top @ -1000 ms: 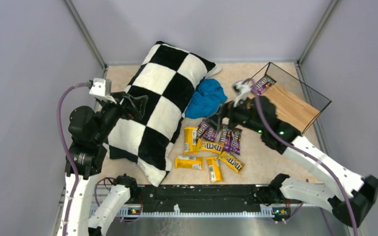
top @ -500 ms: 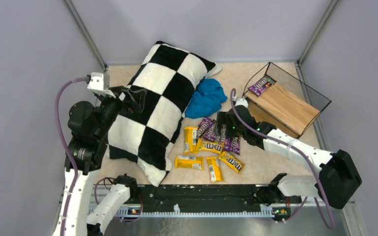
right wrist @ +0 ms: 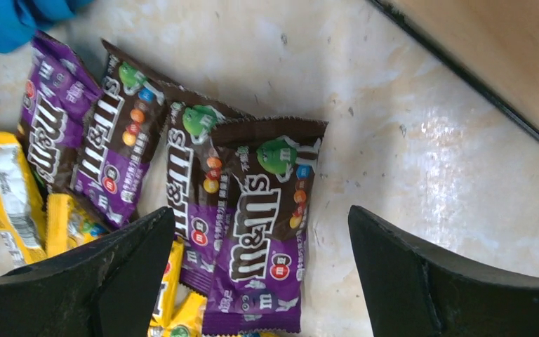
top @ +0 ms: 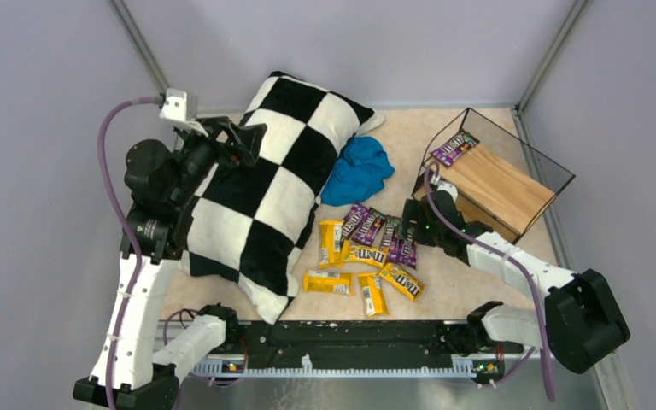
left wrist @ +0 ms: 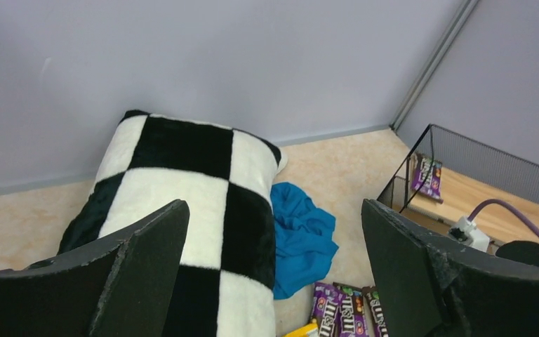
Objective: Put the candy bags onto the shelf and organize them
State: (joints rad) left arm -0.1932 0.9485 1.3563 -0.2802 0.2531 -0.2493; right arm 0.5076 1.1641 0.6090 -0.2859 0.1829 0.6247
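Swung right gripper (right wrist: pixel 261 210) back from shelf (top: pixel 500 184), down over pile (top: pixel 371 252).
Holding nothing, with jaws wide apart and purple bag (right wrist: pixel 265 242) between them; ready to grab, with one bag (top: pixel 455 148) shelved.

Shelf (top: pixel 504 190): light wood boards in a black wire frame, far right, angled. One purple packet (top: pixel 454 148) lies flat at the upper board's far end. Loose candy bags (top: pixel 367 256) at centre: four purple bags (right wrist: pixel 260 225) overlapping side by side, and five yellow bags (top: pixel 327 282) scattered flat, nearer.
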